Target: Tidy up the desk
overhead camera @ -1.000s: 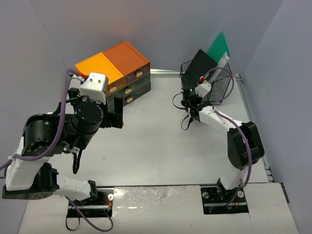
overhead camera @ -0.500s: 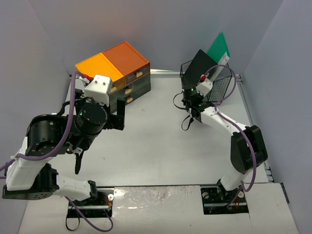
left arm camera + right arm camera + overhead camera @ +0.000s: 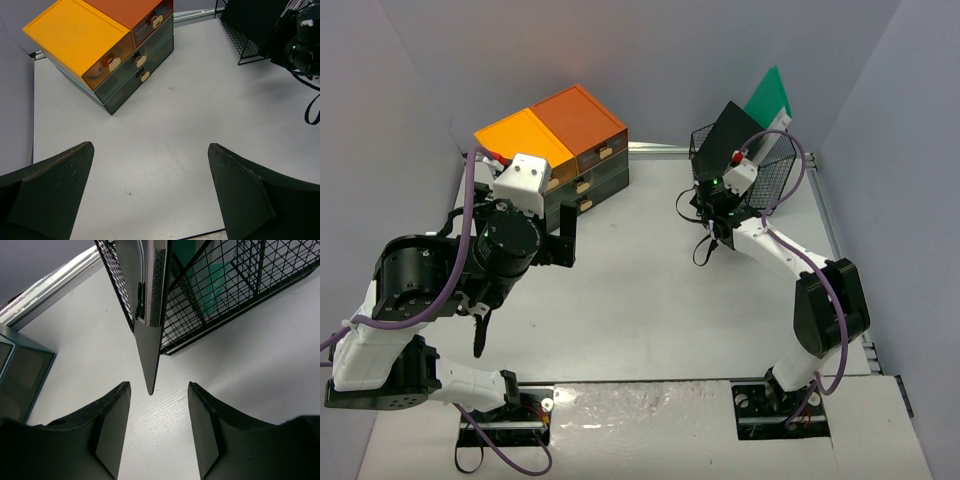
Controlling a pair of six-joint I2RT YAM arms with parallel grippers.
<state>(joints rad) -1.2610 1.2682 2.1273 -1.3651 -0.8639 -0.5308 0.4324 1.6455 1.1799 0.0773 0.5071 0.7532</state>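
Observation:
The desk is a pale grey tabletop, also seen under the left gripper and the right gripper. A thin black board stands on edge in the black wire basket. Its lower corner pokes out of the basket towards me. My right gripper is open, its jaws either side of that corner tip and not touching it. The right gripper sits just left of the basket. Over the desk's left half my left gripper hangs wide open and holds nothing.
An orange-topped drawer unit stands at the back left, its drawers closed. A green sheet stands in the basket behind the board. A metal rail runs along the far edge. Grey walls close in both sides.
My right jaws have opened off the black board's corner, which stays propped in the basket. The left arm shifted slightly to the right, still open.

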